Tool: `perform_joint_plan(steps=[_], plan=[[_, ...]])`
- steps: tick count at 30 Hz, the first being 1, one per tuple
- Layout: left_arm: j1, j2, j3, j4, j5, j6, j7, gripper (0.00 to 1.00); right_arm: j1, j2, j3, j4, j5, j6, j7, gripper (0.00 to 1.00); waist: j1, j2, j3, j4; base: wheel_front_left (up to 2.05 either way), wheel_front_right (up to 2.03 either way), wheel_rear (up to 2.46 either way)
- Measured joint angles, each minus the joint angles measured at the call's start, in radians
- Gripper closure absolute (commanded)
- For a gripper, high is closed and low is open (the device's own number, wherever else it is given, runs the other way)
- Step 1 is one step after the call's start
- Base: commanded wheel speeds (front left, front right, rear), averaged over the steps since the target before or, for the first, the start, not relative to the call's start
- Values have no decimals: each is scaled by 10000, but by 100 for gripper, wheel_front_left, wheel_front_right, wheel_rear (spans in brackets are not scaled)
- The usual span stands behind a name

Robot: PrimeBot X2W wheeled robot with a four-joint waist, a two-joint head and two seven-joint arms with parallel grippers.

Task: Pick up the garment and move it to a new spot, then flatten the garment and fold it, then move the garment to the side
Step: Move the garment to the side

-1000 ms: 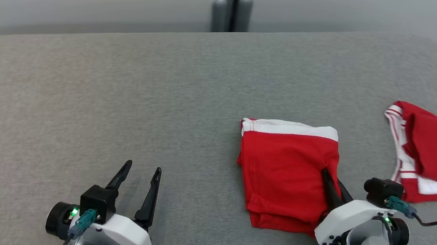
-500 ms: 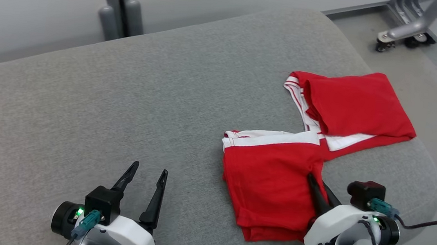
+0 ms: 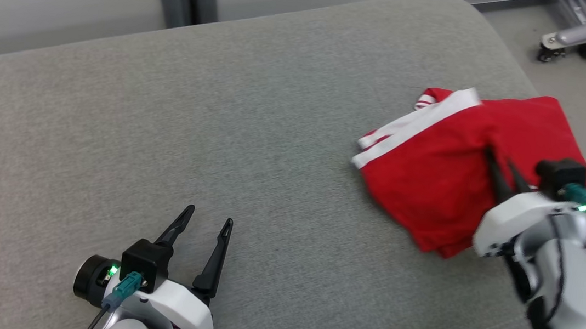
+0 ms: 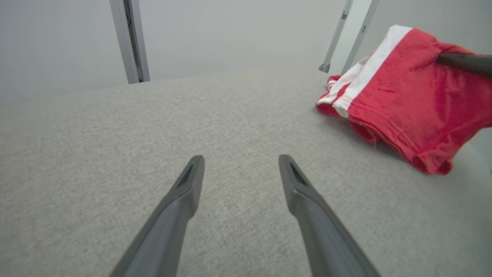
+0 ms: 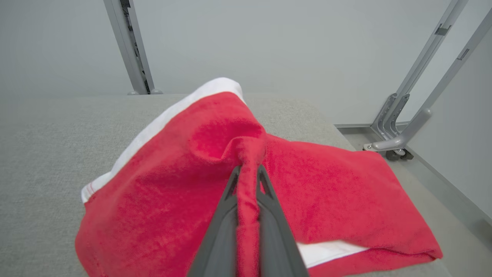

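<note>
The right gripper (image 3: 498, 157) has its fingers pinched tight on a fold of the red garment (image 3: 429, 180) with the white waistband, pulling the cloth up into a peak near the right end of the grey cushion (image 3: 220, 123). It partly overlaps a second red garment (image 5: 365, 200) lying by that right edge. The left gripper (image 3: 210, 214) sits near the cushion's front edge, fingers spread wide with nothing between them, well apart from the garment.
</note>
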Motion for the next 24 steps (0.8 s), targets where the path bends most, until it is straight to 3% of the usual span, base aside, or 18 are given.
perform_joint_plan(steps=[4, 11, 12, 13, 14, 20, 24], plan=[[-29, 0, 36, 21, 165, -75, 0, 0, -618, -926, -1335, 675, -1114, 0, 0, 100, 0, 0, 183, 557, 0, 0, 0], [-47, 2, 88, 29, 255, -163, 0, 0, -715, -1636, -3432, 1331, -2502, 0, -2, 100, 0, 0, 357, 1247, 0, 0, 0], [-51, 0, 113, 23, 284, -167, 0, 0, -700, -1647, -3739, 1356, -2807, 0, 0, 95, 0, 0, 389, 1352, 0, 0, 0], [-54, 0, 140, 23, 336, -173, 0, 0, -670, -1647, -4029, 1386, -3070, 0, -2, 55, 0, 0, 420, 1445, 0, 0, 0], [-57, 8, 209, 27, 399, -194, 0, 0, -589, -1649, -4798, 1597, -3509, 0, 0, 0, 0, 0, 483, 1605, 0, 0, 0], [-114, 6, 330, 38, 430, -199, 0, 0, -214, -1442, -7154, 763, -5091, 0, 0, 0, 0, 0, 482, 1878, 0, 0, 0], [-107, 4, 456, -8, 362, -100, 0, 0, 53, -702, -7589, -341, -5925, 0, 0, 0, 0, 0, 287, 1961, 0, 0, 0]])
